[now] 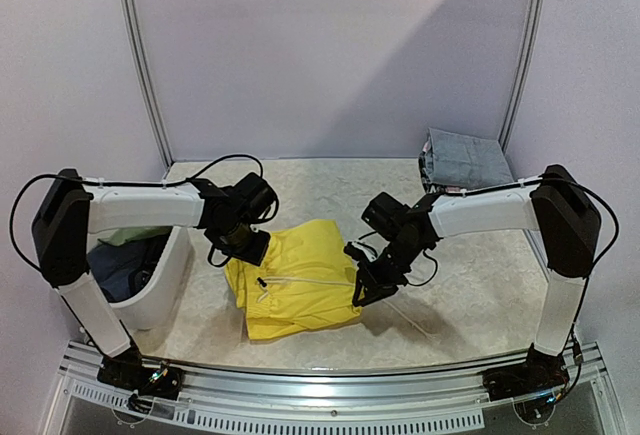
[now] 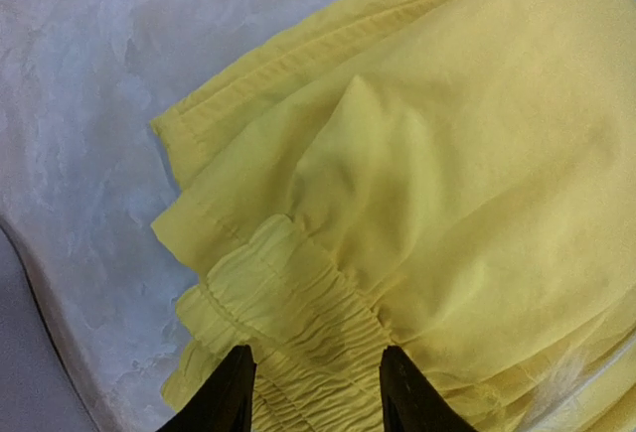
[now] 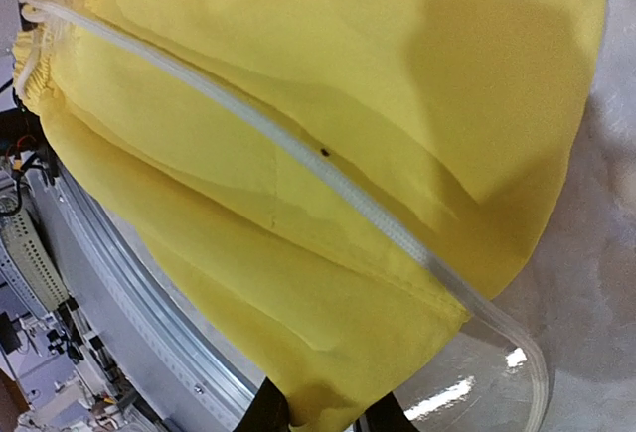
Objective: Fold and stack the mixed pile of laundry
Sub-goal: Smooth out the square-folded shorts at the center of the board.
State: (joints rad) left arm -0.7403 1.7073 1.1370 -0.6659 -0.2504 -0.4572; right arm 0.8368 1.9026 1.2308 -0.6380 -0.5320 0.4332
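Observation:
The bright yellow shorts (image 1: 295, 280) lie crumpled in the middle of the table, with a white strip (image 3: 348, 194) running across them and trailing off to the right. My left gripper (image 1: 243, 247) is at their upper left corner. In the left wrist view the gathered elastic waistband (image 2: 308, 323) lies between its two spread fingers (image 2: 234, 397), so the left gripper (image 2: 318, 392) is open. My right gripper (image 1: 362, 290) is at the shorts' right edge. In the right wrist view its fingers (image 3: 268, 417) pinch a fold of the yellow cloth (image 3: 298, 303).
A white tub (image 1: 172, 285) stands at the left, holding dark blue and green garments (image 1: 125, 255). A folded grey garment (image 1: 465, 160) lies at the back right corner. The metal rail (image 1: 330, 385) runs along the near edge.

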